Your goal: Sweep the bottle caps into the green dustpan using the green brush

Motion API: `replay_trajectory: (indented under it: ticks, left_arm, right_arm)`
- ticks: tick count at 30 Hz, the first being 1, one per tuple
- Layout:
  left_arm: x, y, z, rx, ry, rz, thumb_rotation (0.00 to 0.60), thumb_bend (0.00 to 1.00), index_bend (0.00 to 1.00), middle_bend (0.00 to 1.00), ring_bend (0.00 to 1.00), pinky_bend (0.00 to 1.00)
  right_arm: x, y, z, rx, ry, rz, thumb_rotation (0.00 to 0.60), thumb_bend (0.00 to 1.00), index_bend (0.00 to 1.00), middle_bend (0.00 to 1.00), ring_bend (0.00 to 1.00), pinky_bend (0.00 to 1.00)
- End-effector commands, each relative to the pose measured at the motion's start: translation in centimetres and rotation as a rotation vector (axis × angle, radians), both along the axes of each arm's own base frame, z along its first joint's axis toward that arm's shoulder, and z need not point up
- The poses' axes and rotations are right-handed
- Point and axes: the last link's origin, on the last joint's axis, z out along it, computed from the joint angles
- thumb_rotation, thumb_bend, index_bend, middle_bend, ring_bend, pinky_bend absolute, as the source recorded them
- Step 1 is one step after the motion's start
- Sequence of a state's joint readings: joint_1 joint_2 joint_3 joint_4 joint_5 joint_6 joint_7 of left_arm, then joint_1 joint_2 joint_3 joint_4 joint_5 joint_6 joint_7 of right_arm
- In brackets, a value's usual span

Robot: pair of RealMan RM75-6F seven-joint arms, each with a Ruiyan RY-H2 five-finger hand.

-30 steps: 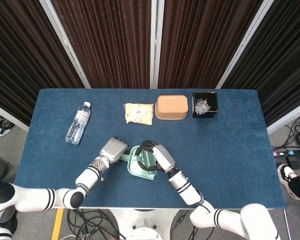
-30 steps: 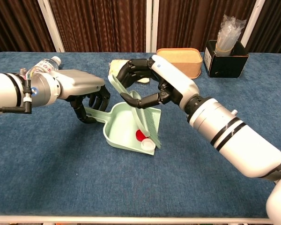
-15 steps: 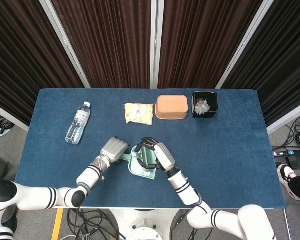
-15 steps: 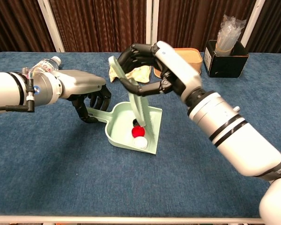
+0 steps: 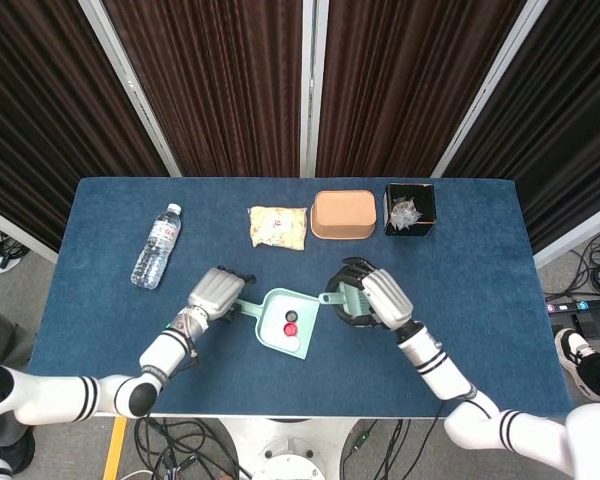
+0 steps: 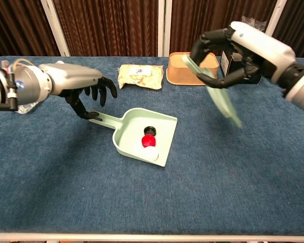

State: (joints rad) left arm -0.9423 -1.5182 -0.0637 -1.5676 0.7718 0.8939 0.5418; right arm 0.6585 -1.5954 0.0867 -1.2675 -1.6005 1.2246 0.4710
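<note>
my right hand [image 6: 243, 48] grips the green brush [image 6: 218, 96] and holds it off the table [image 6: 50, 187], slanted, bristle end down and toward me, well to the right of the dustpan [image 6: 129, 136]. my left hand [image 6: 73, 81] hovers over the tip of the dustpan handle with fingers [image 6: 104, 91] apart, holding nothing; whether a fingertip touches the handle, i cannot tell. between my two hands the dustpan lies flat with three caps inside: a dark cap [image 6: 149, 130], a red cap [image 6: 148, 140] and a white cap [image 6: 151, 151]. beyond my left hand lies a bottle [image 5: 156, 246]; beyond my right hand sit a snack bag [image 6: 138, 76], a tan box [image 5: 343, 214] and a black bin [image 5: 410, 208].
</note>
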Motion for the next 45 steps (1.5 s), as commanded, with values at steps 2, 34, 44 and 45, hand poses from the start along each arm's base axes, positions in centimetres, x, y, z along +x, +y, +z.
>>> replay_trajectory:
  ticks: [2, 34, 44, 45]
  left_arm:
    - [-2.1, 0.1, 2.8, 0.09, -0.062, 0.04, 0.6, 0.36, 0.2, 0.32, 0.27, 0.27]
    - [-21.0, -9.5, 18.3, 0.613, -0.061, 0.25, 0.6, 0.26, 0.21, 0.31, 0.26, 0.21]
    - [-23.0, -17.5, 19.9, 0.678, -0.027, 0.323, 0.6, 0.26, 0.21, 0.26, 0.18, 0.13]
    - [-23.0, -18.1, 19.9, 0.672, -0.021, 0.335, 0.6, 0.26, 0.21, 0.26, 0.18, 0.13]
  right_arm:
    - [-2.6, 0.0, 1.4, 0.047, 0.334, 0.013, 0.6, 0.63, 0.7, 0.67, 0.27, 0.15]
    - [-12.4, 7.5, 12.9, -0.299, 0.518, -0.261, 0.6, 0.3, 0.04, 0.22, 0.0, 0.01]
    - [-16.0, 14.3, 17.5, -0.44, 0.452, -0.439, 0.6, 0.3, 0.01, 0.16, 0.0, 0.01]
    - [-16.1, 14.6, 17.7, -0.442, 0.455, -0.441, 0.6, 0.3, 0.01, 0.16, 0.0, 0.01]
